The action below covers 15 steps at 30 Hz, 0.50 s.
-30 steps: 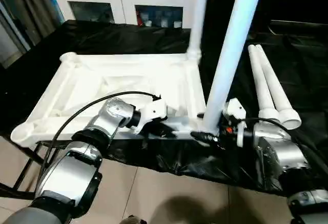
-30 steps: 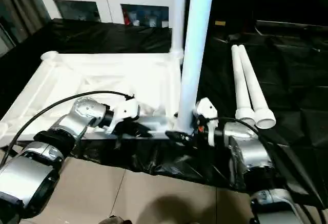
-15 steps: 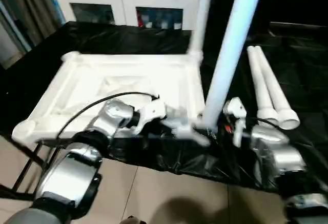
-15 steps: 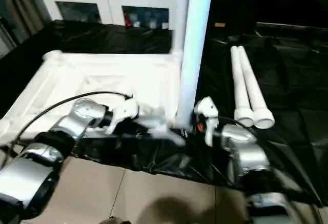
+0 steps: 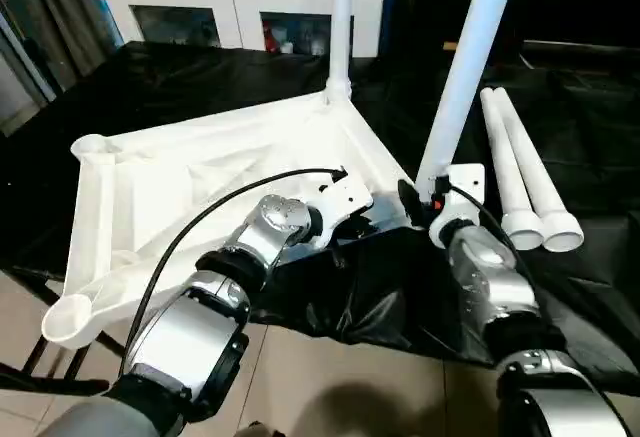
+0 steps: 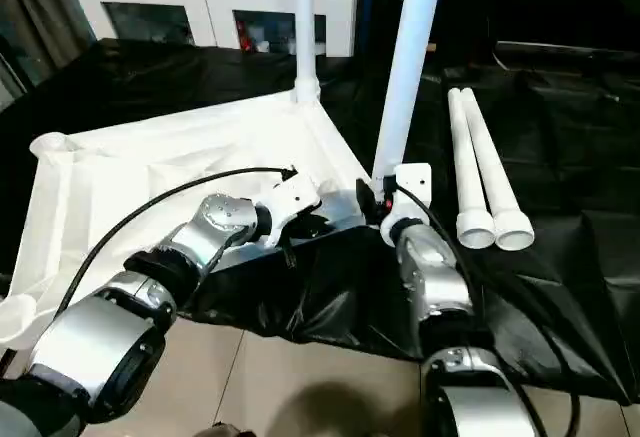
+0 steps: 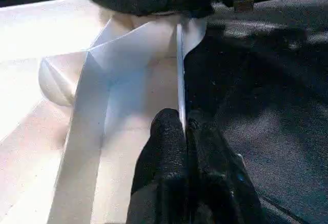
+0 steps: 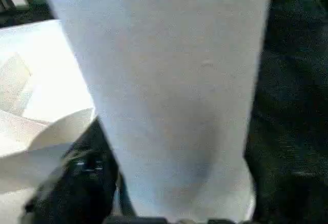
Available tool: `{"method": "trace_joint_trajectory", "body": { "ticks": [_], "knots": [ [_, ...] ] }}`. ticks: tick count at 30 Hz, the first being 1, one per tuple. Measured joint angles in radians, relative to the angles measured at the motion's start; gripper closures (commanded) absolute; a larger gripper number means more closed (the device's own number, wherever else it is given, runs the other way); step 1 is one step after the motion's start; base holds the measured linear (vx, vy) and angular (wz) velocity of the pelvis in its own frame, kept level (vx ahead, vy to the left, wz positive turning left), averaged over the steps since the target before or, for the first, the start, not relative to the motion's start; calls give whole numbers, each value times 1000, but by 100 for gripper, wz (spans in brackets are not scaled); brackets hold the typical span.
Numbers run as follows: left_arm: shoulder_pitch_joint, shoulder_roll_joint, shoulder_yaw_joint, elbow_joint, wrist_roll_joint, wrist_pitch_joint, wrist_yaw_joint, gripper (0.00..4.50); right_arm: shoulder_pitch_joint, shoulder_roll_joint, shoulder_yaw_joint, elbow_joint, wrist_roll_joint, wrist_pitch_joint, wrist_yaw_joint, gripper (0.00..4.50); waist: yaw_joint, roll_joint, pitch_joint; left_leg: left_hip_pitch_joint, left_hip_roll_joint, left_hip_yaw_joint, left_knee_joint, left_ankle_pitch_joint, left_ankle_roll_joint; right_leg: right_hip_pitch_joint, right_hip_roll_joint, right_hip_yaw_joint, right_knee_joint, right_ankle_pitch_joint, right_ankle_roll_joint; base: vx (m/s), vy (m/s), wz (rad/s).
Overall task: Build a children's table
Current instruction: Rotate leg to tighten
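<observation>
- On the black-covered bench, the white ribbed plastic tabletop had swung round, near edge pinched in the left gripper.
- Right gripper clasped the near upright white cylindrical leg; two sockets stayed empty.

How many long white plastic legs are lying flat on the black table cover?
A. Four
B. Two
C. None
B: two loose white legs lie side by side on the black cover, while two more stand upright in the white plastic tabletop.
</observation>
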Motion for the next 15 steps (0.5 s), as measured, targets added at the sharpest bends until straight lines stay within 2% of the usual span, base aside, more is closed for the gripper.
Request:
{"method": "trace_joint_trajectory", "body": {
  "ticks": [2,6,9,14,15],
  "knots": [
    [0,2,-6,2,2,-10,4,450,6,-7,10,-9,-5,0,1,66,1,1,0,0,0,0,0,0,0,0,0,0,0,0,0,0,0,0],
    [1,3,-11,5,18,-38,16,450,76,-47,43,-112,-24,23,29,66,5,2,0,-2,0,0,0,0,0,0,0,0,0,0,0,0,0,0],
    [1,2,-12,7,20,-43,23,450,154,-96,60,-239,-22,78,90,66,5,2,0,-3,0,0,1,0,1,-1,-1,0,0,0,0,0,0,0],
    [-1,1,-9,26,21,-60,51,450,279,-205,63,-463,22,201,215,66,3,1,1,-3,0,0,1,1,2,-1,-1,-1,0,1,1,0,0,0],
    [-2,1,-6,28,21,-60,52,406,303,-222,64,-505,31,219,232,64,4,1,1,-3,0,0,1,1,2,-1,-1,-1,0,1,2,0,0,0]
  ]
}}
